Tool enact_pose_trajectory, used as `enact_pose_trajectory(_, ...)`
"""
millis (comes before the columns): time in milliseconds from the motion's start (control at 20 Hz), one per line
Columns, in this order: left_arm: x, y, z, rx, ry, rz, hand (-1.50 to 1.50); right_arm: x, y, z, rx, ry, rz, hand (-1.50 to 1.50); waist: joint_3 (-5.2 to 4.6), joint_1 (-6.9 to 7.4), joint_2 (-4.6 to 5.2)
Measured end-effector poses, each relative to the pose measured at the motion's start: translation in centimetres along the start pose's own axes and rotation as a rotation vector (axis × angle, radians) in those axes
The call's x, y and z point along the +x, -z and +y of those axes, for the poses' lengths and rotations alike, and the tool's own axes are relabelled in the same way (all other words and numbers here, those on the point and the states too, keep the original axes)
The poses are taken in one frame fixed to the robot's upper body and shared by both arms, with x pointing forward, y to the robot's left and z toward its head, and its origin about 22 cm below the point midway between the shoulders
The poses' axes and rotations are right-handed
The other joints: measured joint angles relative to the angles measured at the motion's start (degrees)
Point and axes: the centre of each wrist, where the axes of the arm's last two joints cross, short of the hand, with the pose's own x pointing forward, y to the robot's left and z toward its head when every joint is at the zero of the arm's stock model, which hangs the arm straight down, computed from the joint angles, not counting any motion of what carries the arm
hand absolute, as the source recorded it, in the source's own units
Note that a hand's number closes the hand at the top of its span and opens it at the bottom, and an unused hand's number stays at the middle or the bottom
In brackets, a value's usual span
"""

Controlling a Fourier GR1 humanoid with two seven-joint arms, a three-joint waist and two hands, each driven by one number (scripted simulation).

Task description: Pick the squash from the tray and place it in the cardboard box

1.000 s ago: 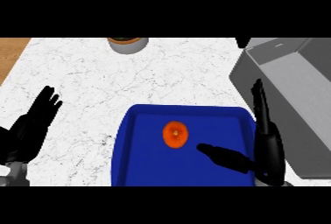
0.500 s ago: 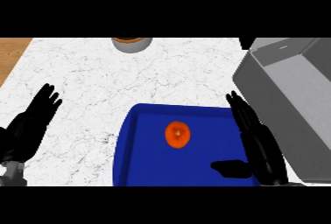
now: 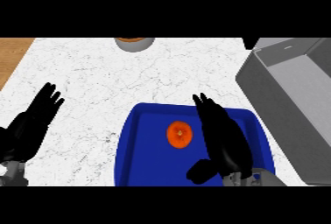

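Here the approach step is in hand: the right hand (image 3: 222, 135), fingers straight and close together, hovers at three o'clock of the orange squash (image 3: 180, 134) lying in the blue tray (image 3: 139, 144). Next it must curl around the squash, then carry it toward the grey box (image 3: 294, 92) at two o'clock. The left hand (image 3: 32, 124) rests open at nine o'clock.

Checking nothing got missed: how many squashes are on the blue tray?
1: the orange squash lies near the middle of the blue tray, just left of the right hand. The hand may hide part of the tray.

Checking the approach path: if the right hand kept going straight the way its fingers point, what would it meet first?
Probably nothing soon. The right hand points toward the tray's far rim and bare counter beyond; the squash lies beside it, to its left. Height is unclear.
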Motion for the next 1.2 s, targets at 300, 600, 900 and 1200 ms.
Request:
enact_pose_trajectory(300,0.2,-0.1,0.1,0.004,-0.002,-0.001,0.00,2.7,1.2,0.0,0.074,0.025,0.027,-1.50,0.14,-0.27,0.09)
enact_pose_trajectory(600,0.1,-0.1,-0.1,0.011,-0.006,0.001,0.00,3.5,2.4,0.4,0.126,0.021,0.053,-1.50,0.18,-0.58,0.10)
enact_pose_trajectory(900,-0.2,-0.5,0.0,0.010,-0.006,0.006,0.00,3.7,2.4,1.2,0.140,0.005,0.056,-1.50,0.21,-0.73,0.11)
enact_pose_trajectory(1200,-0.2,0.0,-0.3,0.016,-0.004,0.003,0.00,3.7,2.5,2.0,0.127,-0.019,0.045,-1.50,0.23,-0.81,0.15)
